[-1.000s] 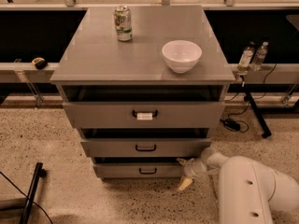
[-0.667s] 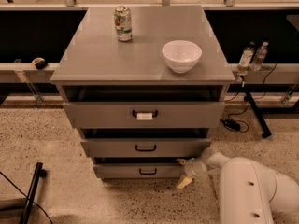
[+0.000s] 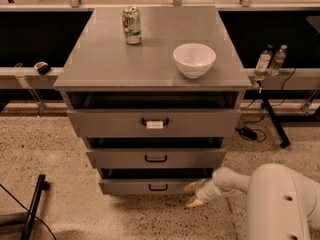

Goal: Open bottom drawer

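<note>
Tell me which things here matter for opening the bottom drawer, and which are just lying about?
Needed: narrow grey metal bottom drawer; its black loop handle; two-finger gripper, beside that drawer's right end.
Lying about: metal drink can; round white bowl; two clear bottles.

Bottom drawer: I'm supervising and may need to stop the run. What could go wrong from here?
The gripper sits low by the right end of the bottom drawer, fingers spread, off its black handle; it may slip off the front instead of pulling. Its lower finger is close to the floor and could scrape. A tug might shake the bowl and can on top.
</note>
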You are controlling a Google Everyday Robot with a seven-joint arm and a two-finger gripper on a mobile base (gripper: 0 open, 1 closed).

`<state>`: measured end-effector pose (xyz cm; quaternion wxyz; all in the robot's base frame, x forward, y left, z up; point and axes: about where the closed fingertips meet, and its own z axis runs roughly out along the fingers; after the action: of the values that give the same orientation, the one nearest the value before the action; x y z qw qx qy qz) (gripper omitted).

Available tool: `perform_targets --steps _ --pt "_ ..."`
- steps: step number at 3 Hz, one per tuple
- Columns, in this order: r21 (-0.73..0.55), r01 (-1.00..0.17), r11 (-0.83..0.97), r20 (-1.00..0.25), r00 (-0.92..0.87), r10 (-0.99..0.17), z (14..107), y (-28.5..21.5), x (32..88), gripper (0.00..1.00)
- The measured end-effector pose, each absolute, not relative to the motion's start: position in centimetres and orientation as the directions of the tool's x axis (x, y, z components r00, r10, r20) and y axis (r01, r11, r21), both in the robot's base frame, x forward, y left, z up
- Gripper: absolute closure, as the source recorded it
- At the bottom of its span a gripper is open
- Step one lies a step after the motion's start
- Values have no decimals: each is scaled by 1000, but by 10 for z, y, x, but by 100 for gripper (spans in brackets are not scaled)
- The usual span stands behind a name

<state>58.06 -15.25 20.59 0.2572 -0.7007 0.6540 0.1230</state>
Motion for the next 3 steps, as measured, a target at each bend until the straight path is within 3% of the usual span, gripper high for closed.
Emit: perform_targets --steps 1,2,3 --pt "-186 -981 -50 -502 139 -854 205 -144 550 45" --pt "-215 -975 -47 -516 155 -843 219 -139 537 26" --pt "-233 -972 -9 -529 134 -838 226 -139 554 0"
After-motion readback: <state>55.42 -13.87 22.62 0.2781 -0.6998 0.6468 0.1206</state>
